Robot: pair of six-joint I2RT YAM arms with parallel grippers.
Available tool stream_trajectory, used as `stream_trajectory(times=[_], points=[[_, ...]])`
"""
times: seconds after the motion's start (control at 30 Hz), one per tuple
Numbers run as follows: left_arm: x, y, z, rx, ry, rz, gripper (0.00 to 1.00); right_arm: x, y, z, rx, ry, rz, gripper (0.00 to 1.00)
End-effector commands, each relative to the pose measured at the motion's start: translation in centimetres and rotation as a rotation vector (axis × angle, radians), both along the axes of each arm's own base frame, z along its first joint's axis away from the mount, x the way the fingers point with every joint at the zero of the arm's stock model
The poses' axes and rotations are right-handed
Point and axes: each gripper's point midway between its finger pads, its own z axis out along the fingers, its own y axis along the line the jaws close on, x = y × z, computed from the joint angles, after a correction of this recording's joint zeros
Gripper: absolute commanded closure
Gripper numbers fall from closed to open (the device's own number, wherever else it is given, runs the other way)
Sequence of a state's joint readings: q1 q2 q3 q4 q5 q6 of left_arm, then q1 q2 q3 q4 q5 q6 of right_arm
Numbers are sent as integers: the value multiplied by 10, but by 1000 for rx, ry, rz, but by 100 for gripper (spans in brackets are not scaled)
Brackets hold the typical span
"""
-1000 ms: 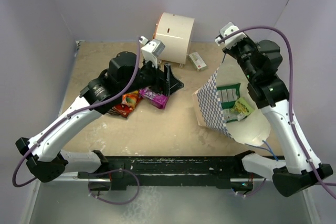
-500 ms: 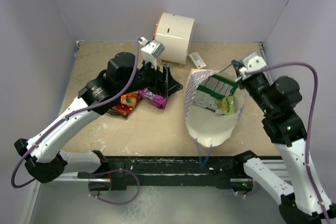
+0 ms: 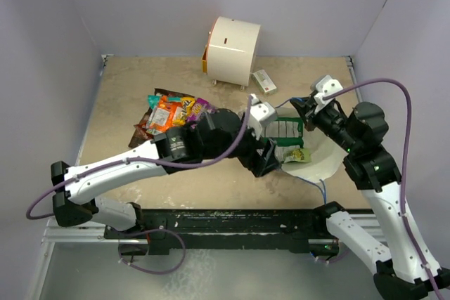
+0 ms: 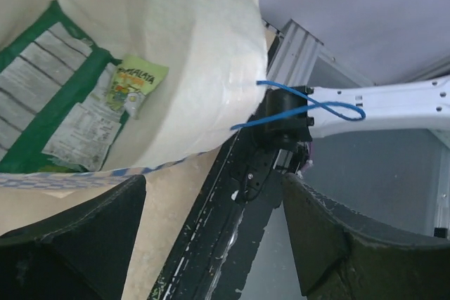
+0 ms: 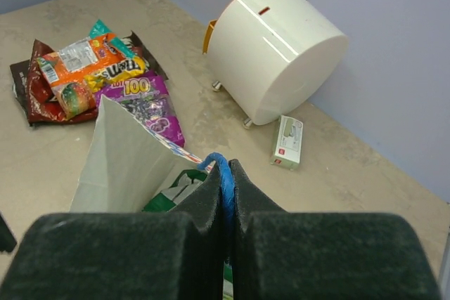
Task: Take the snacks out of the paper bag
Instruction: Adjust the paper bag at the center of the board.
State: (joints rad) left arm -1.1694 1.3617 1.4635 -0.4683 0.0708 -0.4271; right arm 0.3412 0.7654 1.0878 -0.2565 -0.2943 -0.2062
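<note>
The paper bag [image 3: 318, 166] lies tipped on the table at centre right, its mouth open toward my left arm. Inside it are a green-and-white packet [image 3: 285, 130] and a tiny yellow-green packet [image 3: 300, 154], both also in the left wrist view [image 4: 63, 103] [image 4: 133, 86]. My left gripper [image 3: 266, 154] is open and empty at the bag's mouth [image 4: 211, 244]. My right gripper [image 3: 301, 107] is shut on the bag's blue string handle [image 5: 223, 172]. The other snacks [image 3: 171, 112], dark brown, orange, teal and purple [image 5: 140, 100], lie piled on the table at the left.
A white cylindrical appliance [image 3: 232, 50] stands at the back, with a small white box [image 3: 264, 81] lying to its right [image 5: 288, 142]. The bag's second blue handle [image 4: 309, 107] hangs over the black rail at the table's near edge.
My left arm has swung from the snack pile across to the bag's mouth. The bag has come down lower and flatter, and my right gripper has moved down and left with the handle.
</note>
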Motion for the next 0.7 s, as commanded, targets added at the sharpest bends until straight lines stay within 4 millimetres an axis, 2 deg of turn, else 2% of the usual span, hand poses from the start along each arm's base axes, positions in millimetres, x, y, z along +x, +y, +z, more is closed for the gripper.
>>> stream_trajectory(times=[0.0, 0.17, 0.27, 0.4, 0.5, 0.6, 0.67], points=[[-9, -22, 17, -40, -120, -3, 19, -13, 8, 11, 55, -8, 54, 100], [-6, -26, 23, -34, -142, 30, 16, 8, -25, 28, 69, -44, -167, 100], [-1, -16, 34, -63, -153, 77, 12, 34, -69, 61, 53, -144, -438, 100], [2, -3, 41, -73, -158, 115, 9, 76, -97, 91, -127, -294, -596, 100], [1, 4, 43, -76, -151, 130, 8, 97, -102, 122, -187, -418, -607, 100], [0, 11, 46, -84, -136, 143, 8, 110, -90, 149, -260, -494, -551, 100], [-2, 17, 48, -94, -122, 154, 8, 115, -89, 168, -281, -522, -554, 100]])
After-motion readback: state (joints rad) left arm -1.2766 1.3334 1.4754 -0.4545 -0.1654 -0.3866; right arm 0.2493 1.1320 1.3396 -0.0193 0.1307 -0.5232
